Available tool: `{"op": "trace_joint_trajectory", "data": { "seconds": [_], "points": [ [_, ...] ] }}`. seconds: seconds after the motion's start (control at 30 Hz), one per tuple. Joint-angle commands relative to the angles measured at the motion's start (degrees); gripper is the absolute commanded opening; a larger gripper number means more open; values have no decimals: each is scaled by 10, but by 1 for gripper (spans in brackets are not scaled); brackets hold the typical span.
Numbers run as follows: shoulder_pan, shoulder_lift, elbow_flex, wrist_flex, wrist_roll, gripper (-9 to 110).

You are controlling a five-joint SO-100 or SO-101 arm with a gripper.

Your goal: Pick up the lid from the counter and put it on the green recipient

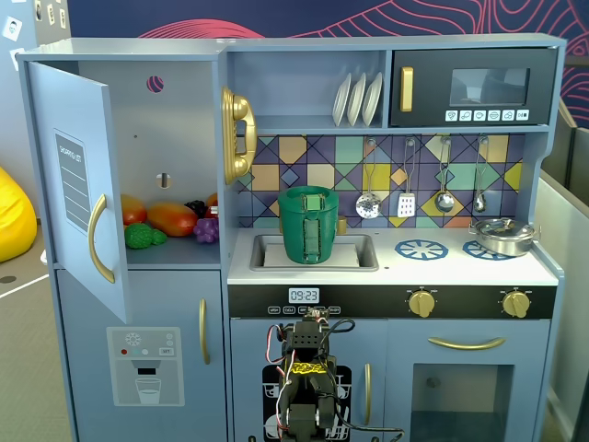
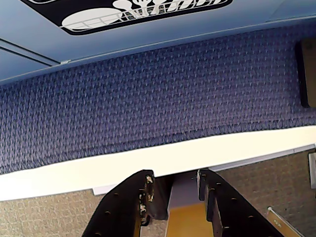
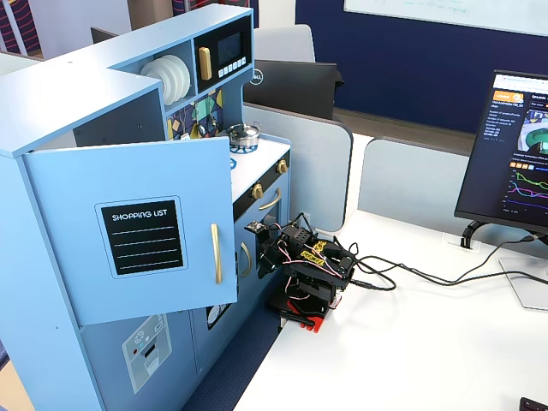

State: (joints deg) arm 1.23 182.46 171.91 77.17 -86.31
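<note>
The black two-finger gripper, seen in the wrist view, hangs low over blue carpet with its fingers narrowly parted, holding nothing. In a fixed view the folded black arm sits against the lower front of the blue toy kitchen. Above it, the green ribbed plastic container stands upright in the grey sink. I cannot tell which object is the lid. A shiny steel pot sits on the right burner, and the open fridge door swings out at left.

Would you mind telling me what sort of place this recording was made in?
Likely an office or lab: a blue toy kitchen stands beside a white desk with a monitor and grey partitions.
</note>
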Motion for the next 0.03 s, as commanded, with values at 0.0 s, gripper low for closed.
{"op": "trace_joint_trajectory", "data": {
  "seconds": [0.0],
  "points": [
    [-6,-4,-3,106,-3,2]
  ]
}}
